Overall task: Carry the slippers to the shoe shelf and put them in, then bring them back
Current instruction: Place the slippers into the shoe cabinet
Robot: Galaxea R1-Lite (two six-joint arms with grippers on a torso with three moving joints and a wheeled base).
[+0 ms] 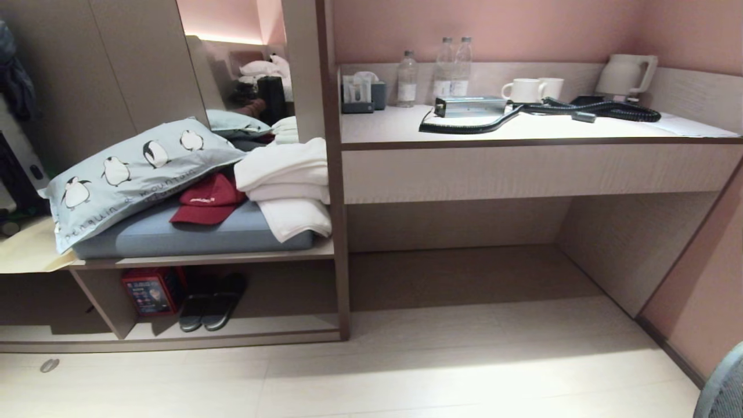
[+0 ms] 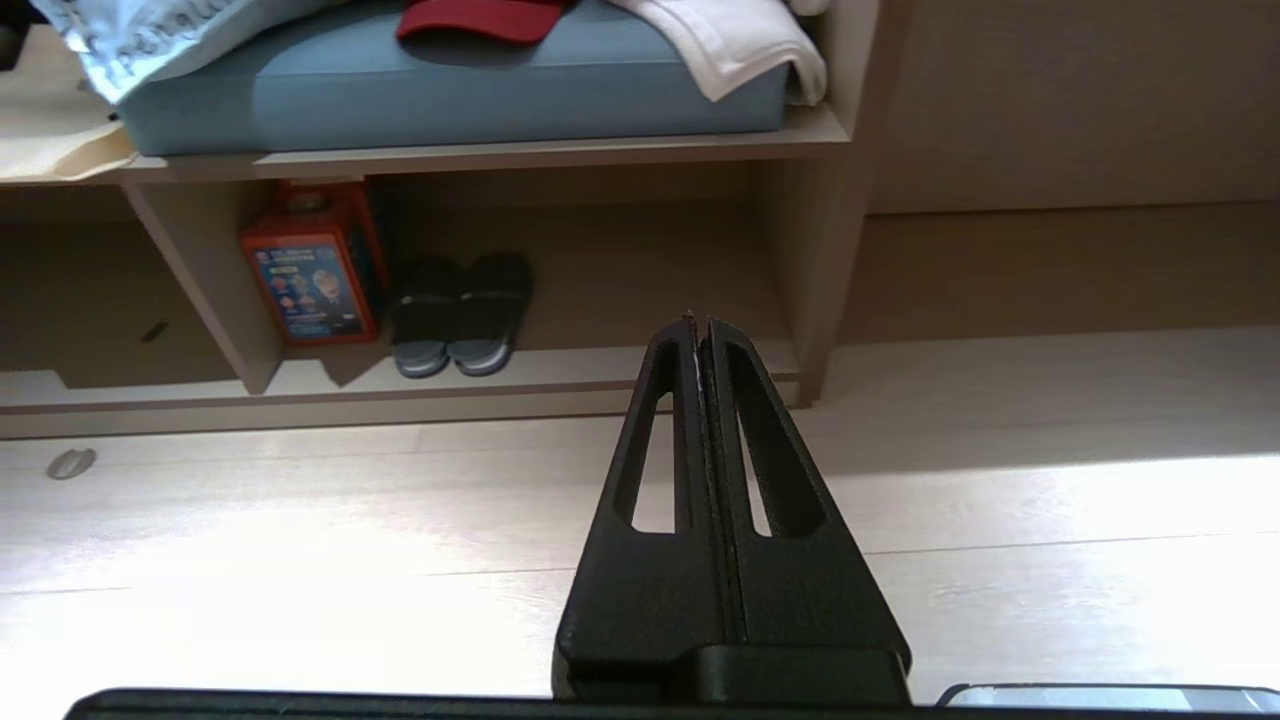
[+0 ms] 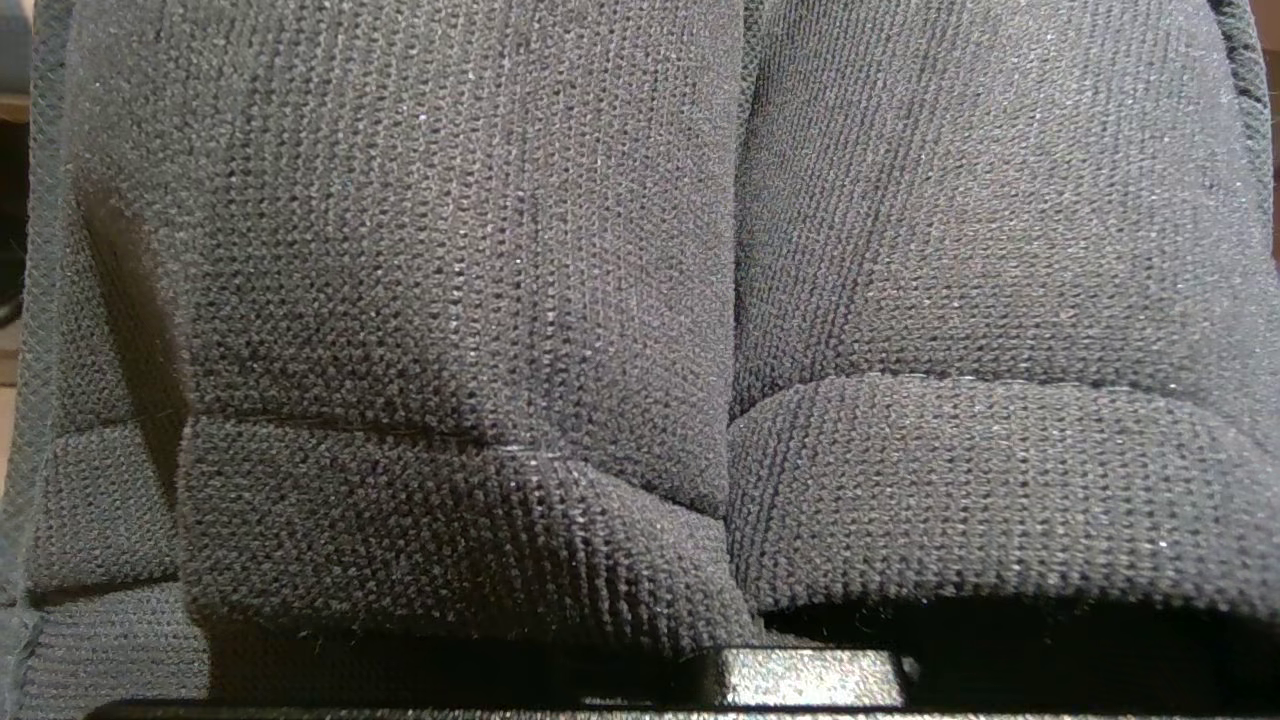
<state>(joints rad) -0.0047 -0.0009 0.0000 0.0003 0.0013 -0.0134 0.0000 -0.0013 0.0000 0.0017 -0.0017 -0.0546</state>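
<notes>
The slippers [image 3: 450,300], two grey knitted fabric slides lying side by side with their wide strap bands [image 3: 1000,490] toward the camera, fill the right wrist view. They hang right at my right gripper, which is shut on them. Its fingers are hidden behind the fabric and only a bit of black base [image 3: 800,678] shows. The shoe shelf [image 1: 273,328] is the low open cubby at lower left, also seen in the left wrist view [image 2: 620,365]. My left gripper [image 2: 700,322] is shut, holds nothing and hovers above the floor before the shelf. Neither arm shows in the head view.
A darker pair of slides with white sole edges [image 1: 212,302] and a red box [image 1: 152,290] stand in the shelf's left part. Above it, a bench holds a cushion, pillow, red cap and towels [image 1: 290,186]. A desk [image 1: 522,130] with an open recess stands right; pale floor [image 1: 464,371] lies in front.
</notes>
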